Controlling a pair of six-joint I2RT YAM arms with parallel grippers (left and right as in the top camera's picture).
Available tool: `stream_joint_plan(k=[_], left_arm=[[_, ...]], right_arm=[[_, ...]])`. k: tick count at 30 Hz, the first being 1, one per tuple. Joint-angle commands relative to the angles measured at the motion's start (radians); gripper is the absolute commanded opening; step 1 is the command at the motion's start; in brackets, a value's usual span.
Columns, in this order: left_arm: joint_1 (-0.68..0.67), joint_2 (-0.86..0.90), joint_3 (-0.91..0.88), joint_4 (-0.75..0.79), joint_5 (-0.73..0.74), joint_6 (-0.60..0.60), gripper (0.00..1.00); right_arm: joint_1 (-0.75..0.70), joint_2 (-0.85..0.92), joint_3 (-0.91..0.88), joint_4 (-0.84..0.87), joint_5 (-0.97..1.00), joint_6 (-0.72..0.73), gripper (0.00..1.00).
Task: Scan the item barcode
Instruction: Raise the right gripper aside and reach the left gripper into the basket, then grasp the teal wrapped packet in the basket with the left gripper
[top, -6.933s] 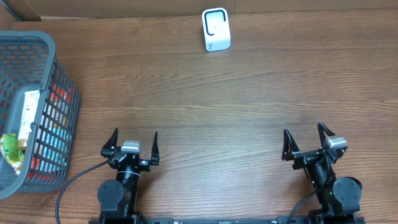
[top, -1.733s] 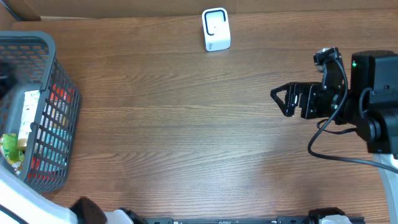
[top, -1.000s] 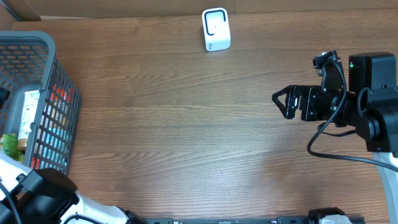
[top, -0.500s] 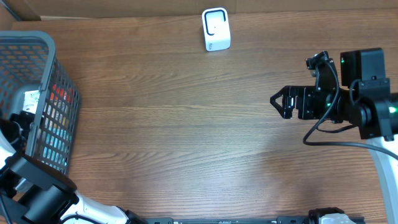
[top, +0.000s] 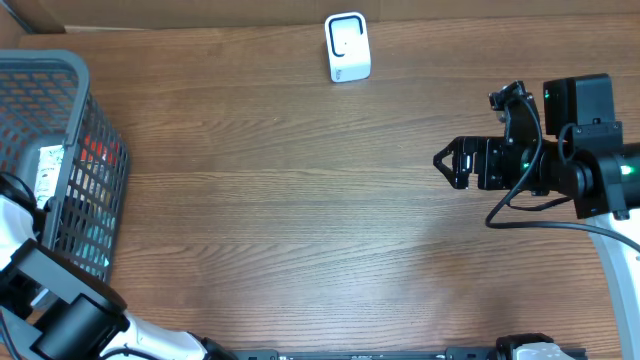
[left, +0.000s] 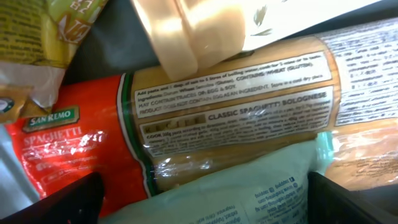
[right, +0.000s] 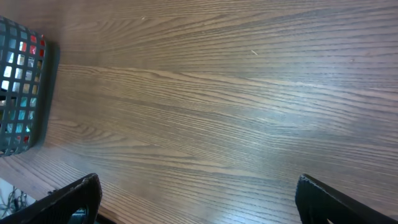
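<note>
Brown wood-grain table: fills the overhead frame, bare through the middle.

Grey plastic mesh basket: at the left edge of the overhead frame, packed with groceries. The left arm reaches into it from the lower left.

Right gripper: held above the table at the right of the frame, jaws spread wide with nothing between them. Mostly bare wood is seen under it in the right wrist view.

Small white box-shaped scanner: upright at the upper centre, well apart from the basket.

Long clear-and-orange spaghetti packet: lying across the middle of the left wrist view, inside the basket. It is taken to be the item to scan. No barcode is seen on the face shown.

Pale mint-green film pouch: overlaps the packet's lower edge.

Left gripper: jaws released, dark fingertips at the lower corners of the frame, nothing grasped.

Risks judged:
- The pouch could be pinched together with the packet, since it lies over the packet between the jaws.
- The glossy film could slip in the grip.
- The long packet could catch on the basket wall when lifted.
- The barcode could be turned away from the scanner, its side being unknown.
</note>
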Motion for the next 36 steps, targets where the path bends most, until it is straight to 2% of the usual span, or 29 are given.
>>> stream_joint_plan(k=[1,2,4,5,6,12,24,36], left_arm=[[0.002,0.027,-0.068,-0.013,0.003,0.017,0.69],[0.002,0.027,-0.068,-0.013,0.004,0.017,0.5],[0.002,0.026,-0.067,-0.014,0.011,0.017,0.19],[0.002,0.026,-0.064,-0.018,0.012,0.017,0.09],[0.002,0.026,-0.06,-0.021,0.015,0.017,0.04],[0.002,0.026,0.095,-0.124,0.045,0.017,0.04],[0.002,0.024,0.668,-0.431,0.131,0.016,0.04],[-0.054,-0.069,1.049,-0.55,0.406,0.077,0.04]], right_arm=[[0.006,0.003,0.019,0.003,0.002,-0.008,1.0],[0.006,0.003,0.019,0.003,0.002,-0.008,1.0],[0.006,0.003,0.019,0.003,0.002,-0.008,1.0],[0.006,0.003,0.019,0.004,0.002,-0.008,1.0],[0.006,0.003,0.019,0.005,0.002,-0.008,1.0],[0.006,0.003,0.019,0.007,0.002,-0.008,1.0],[0.006,0.003,0.019,0.018,0.002,-0.007,1.0],[0.006,0.003,0.019,0.022,0.002,-0.007,1.0]])
